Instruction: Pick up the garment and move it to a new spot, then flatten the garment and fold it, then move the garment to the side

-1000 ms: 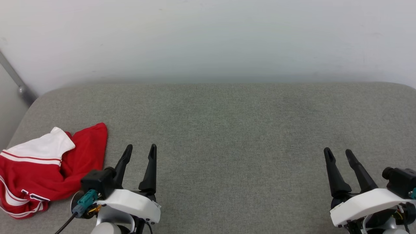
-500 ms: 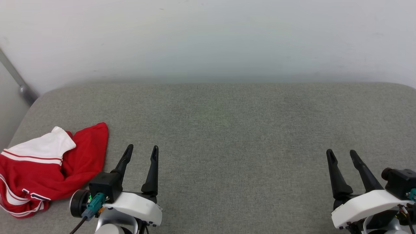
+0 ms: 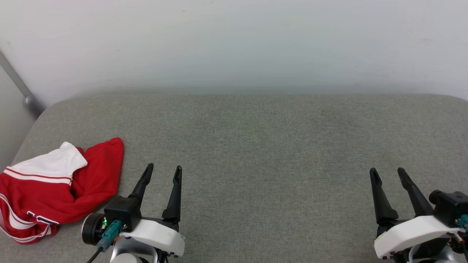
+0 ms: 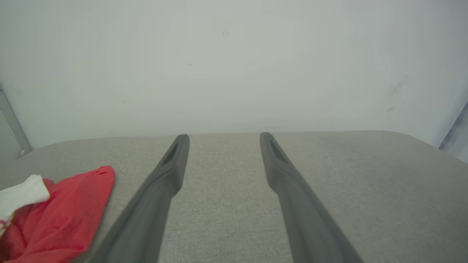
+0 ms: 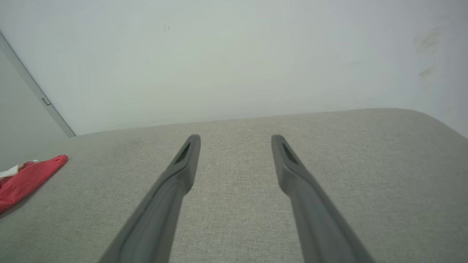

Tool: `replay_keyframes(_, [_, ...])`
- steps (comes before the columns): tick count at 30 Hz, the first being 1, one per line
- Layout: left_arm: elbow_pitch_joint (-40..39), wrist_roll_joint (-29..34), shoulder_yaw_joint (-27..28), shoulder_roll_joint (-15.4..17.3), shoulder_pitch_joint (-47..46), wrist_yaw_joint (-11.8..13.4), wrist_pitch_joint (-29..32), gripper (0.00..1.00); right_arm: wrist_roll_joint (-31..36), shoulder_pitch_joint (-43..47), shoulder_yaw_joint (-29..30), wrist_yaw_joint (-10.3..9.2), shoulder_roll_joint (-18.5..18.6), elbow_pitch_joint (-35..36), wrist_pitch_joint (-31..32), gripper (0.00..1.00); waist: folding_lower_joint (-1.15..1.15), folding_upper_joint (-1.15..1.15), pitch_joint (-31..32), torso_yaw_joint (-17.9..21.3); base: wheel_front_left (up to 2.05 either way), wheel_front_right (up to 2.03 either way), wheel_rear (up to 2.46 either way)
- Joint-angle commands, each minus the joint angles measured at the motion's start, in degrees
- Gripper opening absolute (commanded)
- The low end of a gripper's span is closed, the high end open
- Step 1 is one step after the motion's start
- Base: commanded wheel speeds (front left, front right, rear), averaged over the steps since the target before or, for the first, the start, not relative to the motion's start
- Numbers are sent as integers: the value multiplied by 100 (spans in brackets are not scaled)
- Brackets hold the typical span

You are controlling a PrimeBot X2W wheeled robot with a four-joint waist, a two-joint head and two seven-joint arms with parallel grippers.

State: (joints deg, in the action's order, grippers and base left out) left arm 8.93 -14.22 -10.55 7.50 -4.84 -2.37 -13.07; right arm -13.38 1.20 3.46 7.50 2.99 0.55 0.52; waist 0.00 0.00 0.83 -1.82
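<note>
The garment (image 3: pixel 51 190) lies crumpled at the near left of the grey cushioned surface (image 3: pixel 256 146), red with a white sleeve end and red-and-white stripe trim. It also shows low at the left in the left wrist view as the garment (image 4: pixel 62 219), and at the far left in the right wrist view as the garment (image 5: pixel 25 180). My left gripper (image 3: pixel 163 169) stands open just right of it, with nothing between its fingers and not touching the cloth. Far to the right, my right gripper (image 3: pixel 387 171) is open over bare fabric.
A pale wall (image 3: pixel 234 44) rises behind the surface's rounded far edge. A grey metal bar (image 3: pixel 20 87) slants down at the far left. Wide bare grey fabric stretches between the two grippers.
Both grippers have drawn slightly down and to the right in the head view. The garment lies as before, apart from a small shift of the whole picture.
</note>
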Motion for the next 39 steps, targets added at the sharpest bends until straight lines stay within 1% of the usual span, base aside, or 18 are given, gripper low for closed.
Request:
replay_keyframes(1, [23, 136, 18, -4, 24, -12, -51, 100, 148, 12, 19, -2, -17, 61, -44, 100, 0, 0, 1, -8, 0, 0, 0])
replay_keyframes(17, [234, 793, 106, -78, -8, 64, -221, 100, 736, -17, 54, -2, -19, 67, -148, 100, 0, 0, 6, -38, 0, 0, 0])
replay_keyframes(29, [332, 692, 248, -161, -15, -40, -215, 100, 648, -5, 72, -2, -20, 15, -188, 100, 0, 0, 4, -75, 0, 0, 0])
replay_keyframes(39, [407, 729, 293, -182, -48, -55, -215, 100, 734, -35, 81, -2, -20, 20, -191, 100, 0, 0, 18, -96, 0, 0, 0])
